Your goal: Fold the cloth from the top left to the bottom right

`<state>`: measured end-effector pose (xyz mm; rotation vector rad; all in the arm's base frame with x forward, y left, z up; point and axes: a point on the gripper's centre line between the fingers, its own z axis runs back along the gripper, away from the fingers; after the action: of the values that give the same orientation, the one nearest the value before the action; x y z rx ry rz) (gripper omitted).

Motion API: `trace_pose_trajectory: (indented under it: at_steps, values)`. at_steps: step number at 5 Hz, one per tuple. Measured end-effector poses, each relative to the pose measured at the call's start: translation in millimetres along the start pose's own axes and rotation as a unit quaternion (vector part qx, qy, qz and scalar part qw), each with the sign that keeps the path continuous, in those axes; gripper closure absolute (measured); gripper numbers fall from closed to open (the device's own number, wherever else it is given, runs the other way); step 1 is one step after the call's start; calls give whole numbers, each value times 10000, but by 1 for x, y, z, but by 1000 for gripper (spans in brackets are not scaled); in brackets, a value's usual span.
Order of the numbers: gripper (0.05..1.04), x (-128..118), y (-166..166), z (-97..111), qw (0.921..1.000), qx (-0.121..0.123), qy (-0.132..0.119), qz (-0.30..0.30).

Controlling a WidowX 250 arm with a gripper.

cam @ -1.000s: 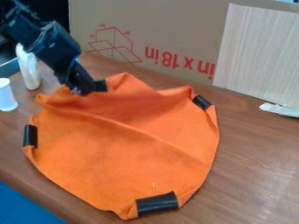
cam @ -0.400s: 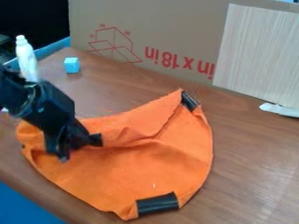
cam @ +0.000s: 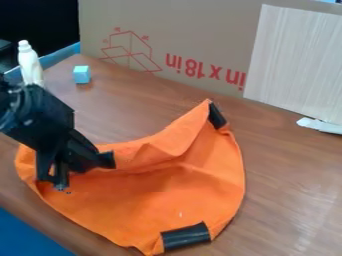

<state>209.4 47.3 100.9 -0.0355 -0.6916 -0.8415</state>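
Bottle (cam: 29, 62), opaque white with its contents hidden, stands at upper left, its lower part behind the black arm (cam: 37, 112), which the left edge cuts off; the gripper (cam: 80, 172) is over the cloth's left part, too dark to tell whether spread or pressed together. Right of the bottle sits a smooth blue cube (cam: 81, 74), and the creased orange cloth (cam: 167, 195), its upper edge folded over, spans lower left to centre below a cardboard sheet (cam: 194, 37).

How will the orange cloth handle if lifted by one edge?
Probably floppy: the orange cloth sags into soft folds. Likely light, being thin sheet. The black band at its near edge may hang stiffer.
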Motion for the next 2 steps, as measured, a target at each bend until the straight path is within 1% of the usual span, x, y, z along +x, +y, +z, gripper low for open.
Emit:
trace_pose_trajectory:
  at_steps: [1, 2]
  values:
    - [1015, 11, -10, 11, 9998, -137, -156, -9]
    - [1015, 19, -16, 14, 9998, -164, -110, 15]
